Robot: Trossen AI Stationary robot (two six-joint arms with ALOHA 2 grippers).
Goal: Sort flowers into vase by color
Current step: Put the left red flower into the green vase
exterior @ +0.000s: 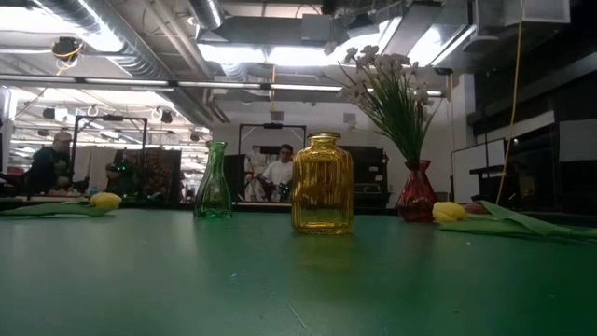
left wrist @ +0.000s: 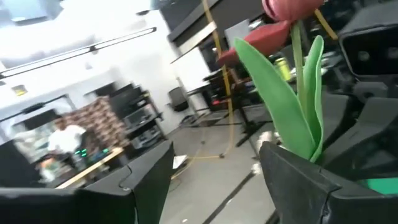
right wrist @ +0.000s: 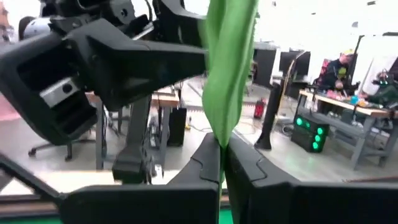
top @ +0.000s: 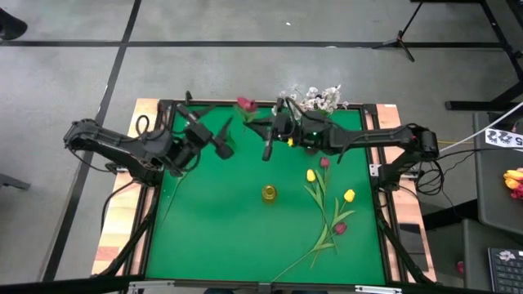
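Gripping red tulip point(top: 245, 104) stem: right gripper point(right wrist: 222, 163) | left gripper point(top: 222, 140) open

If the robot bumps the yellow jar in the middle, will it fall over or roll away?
The yellow jar stands upright on the green table on a wide flat base, so a light bump would probably only slide it. It looks like ribbed glass, so likely breakable and somewhat heavy. Knocked over, its round body could well roll.

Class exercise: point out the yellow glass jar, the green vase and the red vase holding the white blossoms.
yellow glass jar point(exterior: 323, 187), low view, middle of its ribbed body.
green vase point(exterior: 214, 191), low view, its lower body.
red vase point(exterior: 417, 194), low view, its rounded belly.
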